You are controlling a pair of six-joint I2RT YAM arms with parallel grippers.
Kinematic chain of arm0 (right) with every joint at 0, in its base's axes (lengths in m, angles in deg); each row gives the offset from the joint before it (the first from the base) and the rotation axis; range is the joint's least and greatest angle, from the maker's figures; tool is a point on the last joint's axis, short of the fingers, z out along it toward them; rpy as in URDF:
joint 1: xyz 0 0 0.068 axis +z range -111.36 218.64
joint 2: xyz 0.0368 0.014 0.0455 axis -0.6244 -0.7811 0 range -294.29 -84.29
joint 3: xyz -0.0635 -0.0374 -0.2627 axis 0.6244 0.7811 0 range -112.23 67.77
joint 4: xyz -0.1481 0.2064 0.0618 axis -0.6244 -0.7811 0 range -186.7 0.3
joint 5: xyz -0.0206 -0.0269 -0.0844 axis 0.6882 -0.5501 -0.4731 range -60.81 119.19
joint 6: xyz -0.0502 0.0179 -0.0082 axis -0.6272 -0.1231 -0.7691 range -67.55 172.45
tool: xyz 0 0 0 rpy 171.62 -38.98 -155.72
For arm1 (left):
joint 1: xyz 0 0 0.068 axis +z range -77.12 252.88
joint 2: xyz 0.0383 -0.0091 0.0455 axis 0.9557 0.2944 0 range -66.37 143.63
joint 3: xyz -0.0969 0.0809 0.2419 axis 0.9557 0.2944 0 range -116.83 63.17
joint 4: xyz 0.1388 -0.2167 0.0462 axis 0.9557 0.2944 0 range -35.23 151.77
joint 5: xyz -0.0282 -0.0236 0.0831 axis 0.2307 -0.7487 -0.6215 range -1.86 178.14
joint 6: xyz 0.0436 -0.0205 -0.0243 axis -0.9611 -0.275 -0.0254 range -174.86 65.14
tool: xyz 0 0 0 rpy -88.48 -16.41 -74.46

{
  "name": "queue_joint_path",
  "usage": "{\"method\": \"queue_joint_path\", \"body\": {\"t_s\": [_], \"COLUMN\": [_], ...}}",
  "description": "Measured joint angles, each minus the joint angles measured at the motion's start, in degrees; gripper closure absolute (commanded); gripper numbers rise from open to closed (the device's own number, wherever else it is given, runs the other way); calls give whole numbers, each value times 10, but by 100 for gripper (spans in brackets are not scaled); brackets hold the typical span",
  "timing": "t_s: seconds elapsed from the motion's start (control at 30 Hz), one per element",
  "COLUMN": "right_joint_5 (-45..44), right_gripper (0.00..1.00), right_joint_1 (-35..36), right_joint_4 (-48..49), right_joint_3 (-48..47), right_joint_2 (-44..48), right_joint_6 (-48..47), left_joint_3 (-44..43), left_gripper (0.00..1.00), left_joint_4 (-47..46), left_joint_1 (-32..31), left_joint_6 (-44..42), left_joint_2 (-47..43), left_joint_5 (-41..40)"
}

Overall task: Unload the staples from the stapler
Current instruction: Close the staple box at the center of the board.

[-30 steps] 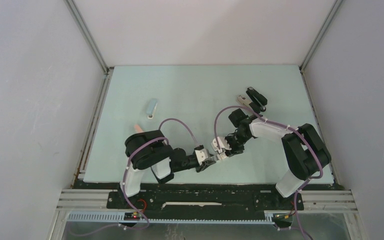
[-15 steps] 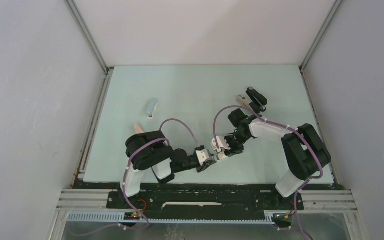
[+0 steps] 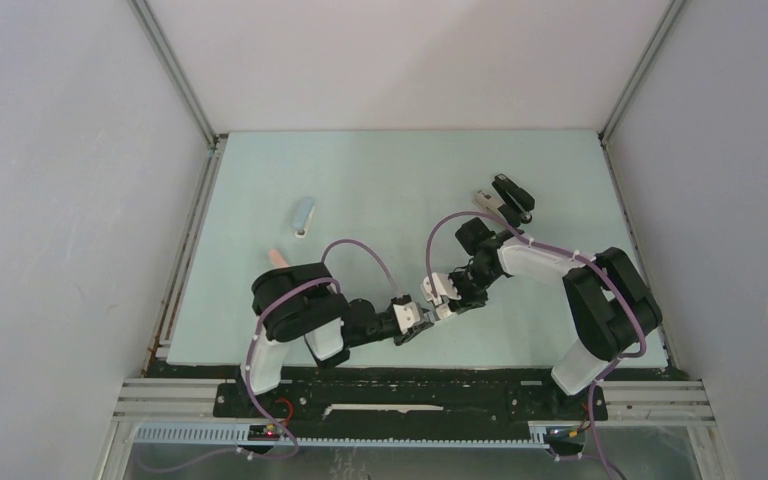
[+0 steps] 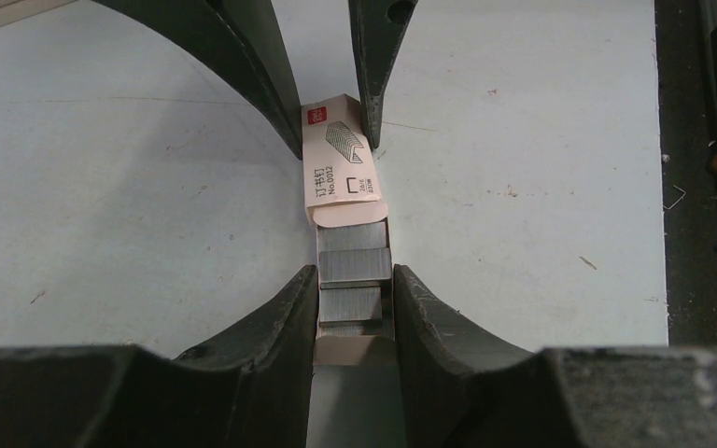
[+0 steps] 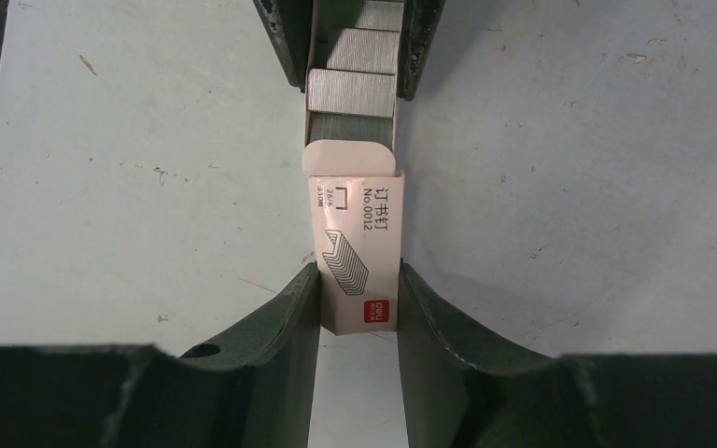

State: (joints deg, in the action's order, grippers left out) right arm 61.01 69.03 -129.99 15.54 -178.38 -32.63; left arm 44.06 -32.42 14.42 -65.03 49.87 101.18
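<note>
1. Staples [image 4: 353, 266] are lying as silvery strips in a slim stack. They are sticking half out of a cardboard sleeve [image 5: 353, 233] over the near part of the table [image 3: 390, 170], between the two arms.
2. The left gripper [image 4: 355, 280] is clamping the exposed end of the stack, with one finger pressing on each long side.
3. The right gripper [image 5: 357, 275] is pinching the sleeve from the opposite end, its fingers closing on the two side walls of the printed sleeve.
4. Compared with a second ago, both grippers are keeping the same hold. The stack is showing about as far out of the sleeve as before. Only the left arm is sitting very slightly differently in the top view.
5. Counting what is showing:
   - Two grippers are working.
   - One sleeve is being held.
   - Probably four stepped strips are showing in the right wrist view, though the far fingers are hiding the last of them.
   - One black stapler [image 3: 511, 198] is lying on the far part of the table, right of centre, well apart from the grippers.
   - One pale blue object [image 3: 303, 217] and one small pink object [image 3: 278, 257] are lying on the left side.
</note>
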Motion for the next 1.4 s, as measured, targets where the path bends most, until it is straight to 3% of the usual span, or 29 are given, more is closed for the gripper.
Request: {"method": "queue_joint_path", "body": {"t_s": [1.4], "right_joint_5": [-3], "right_gripper": [59], "right_joint_1": [4], "right_joint_4": [-7], "right_joint_3": [0], "right_joint_2": [5], "right_joint_6": [-20], "left_joint_3": [-2], "left_gripper": [64], "left_joint_4": [10], "left_joint_1": [-7], "left_joint_6": [-50], "left_joint_2": [-8], "left_joint_5": [-25]}}
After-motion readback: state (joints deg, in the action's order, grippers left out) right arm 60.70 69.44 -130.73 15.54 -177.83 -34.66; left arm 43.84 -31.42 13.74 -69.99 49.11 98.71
